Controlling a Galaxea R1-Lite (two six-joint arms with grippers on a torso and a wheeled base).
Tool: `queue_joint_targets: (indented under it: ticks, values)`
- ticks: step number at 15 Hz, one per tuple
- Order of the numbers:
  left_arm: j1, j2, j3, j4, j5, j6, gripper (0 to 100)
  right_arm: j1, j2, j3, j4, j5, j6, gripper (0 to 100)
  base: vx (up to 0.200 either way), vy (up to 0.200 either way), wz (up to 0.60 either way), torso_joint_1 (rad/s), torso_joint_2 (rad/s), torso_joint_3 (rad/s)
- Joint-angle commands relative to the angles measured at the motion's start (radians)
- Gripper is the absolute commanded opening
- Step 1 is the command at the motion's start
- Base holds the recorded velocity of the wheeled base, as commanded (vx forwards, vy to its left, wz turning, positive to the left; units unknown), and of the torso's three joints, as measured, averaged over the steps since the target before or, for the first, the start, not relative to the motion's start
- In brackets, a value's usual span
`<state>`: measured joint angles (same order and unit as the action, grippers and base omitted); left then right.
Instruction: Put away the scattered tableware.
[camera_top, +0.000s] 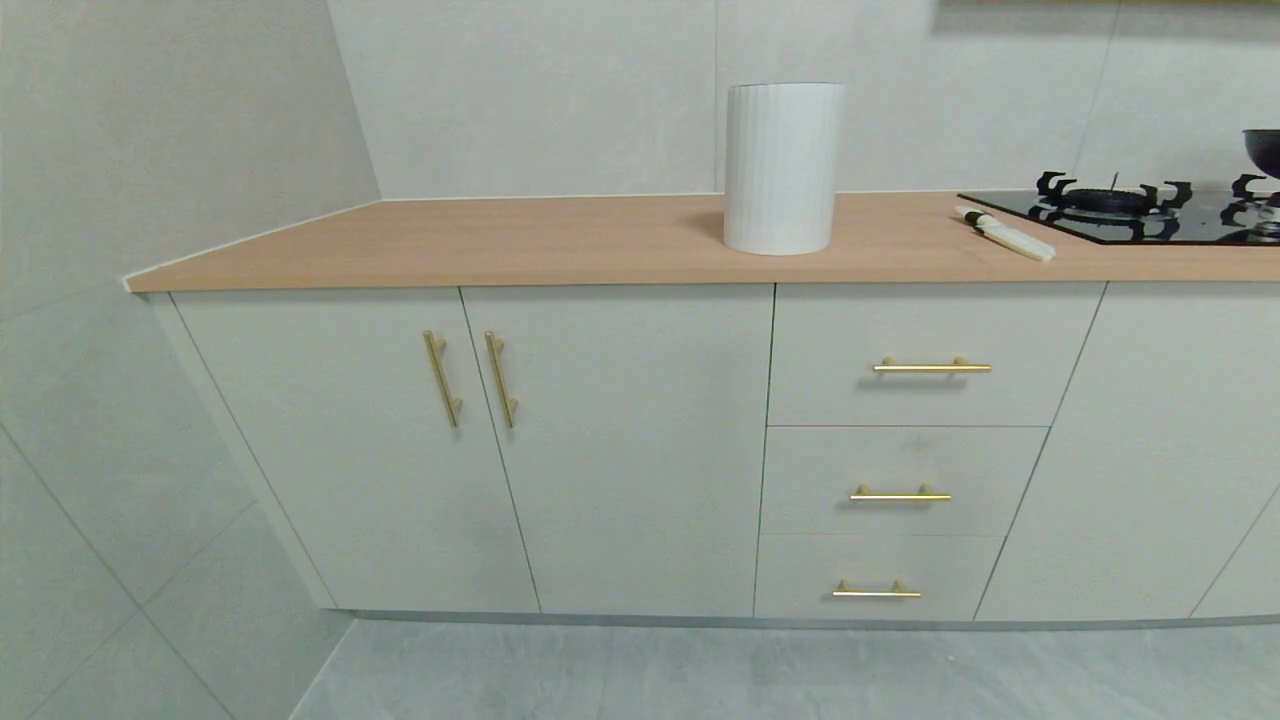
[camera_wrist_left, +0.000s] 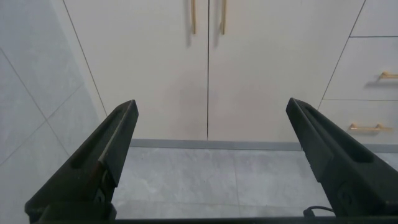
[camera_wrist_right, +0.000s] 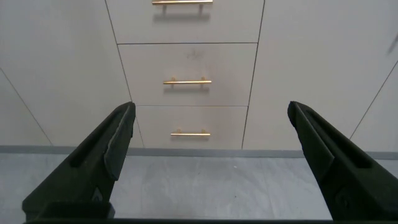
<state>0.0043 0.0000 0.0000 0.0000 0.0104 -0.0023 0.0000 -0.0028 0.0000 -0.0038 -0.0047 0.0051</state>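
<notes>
left gripper (camera_wrist_left: 210, 107) and right gripper (camera_wrist_right: 210, 107) spread low; white utensil (camera_top: 1003, 232) up on counter (camera_top: 500, 245).

Counter (camera_top: 500, 245): wood-look, matt, smooth.
Canister (camera_top: 782, 170): white, ribbed, matt.
Utensil (camera_top: 1003, 233): white, plastic-looking, smooth.
Hob (camera_top: 1210, 222): black glass, glossy.
Handles (camera_top: 931, 367): all 5 brass-coloured metal, shiny.
Cabinet fronts (camera_top: 620, 450): off-white, matt, smooth.
Floor (camera_top: 700, 670): grey tile, faint sheen.

one white canister (camera_top: 780, 170), one white utensil (camera_top: 1003, 233), two cabinet doors (camera_top: 620, 450), three drawers (camera_top: 905, 455), five gold handles (camera_top: 932, 367).
</notes>
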Motion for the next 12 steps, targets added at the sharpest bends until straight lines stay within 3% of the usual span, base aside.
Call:
queue_joint_targets:
  ticks: [1,2,12]
  values:
    - [0.000,0.000,0.000,0.000,0.000,-0.001,100,0.000,0.003,0.000,0.001,0.000,-0.001,100,0.000,0.000,0.00,0.000,0.00,0.000]
    - [0.000,0.000,0.000,0.002,0.000,-0.002,100,0.000,0.003,0.000,0.001,0.000,0.001,100,0.000,0.000,0.00,0.000,0.00,0.000]
    - [0.000,0.000,0.000,0.002,0.000,-0.004,100,0.000,0.003,0.000,0.001,0.002,-0.001,100,0.200,0.000,0.00,0.003,0.00,0.002]
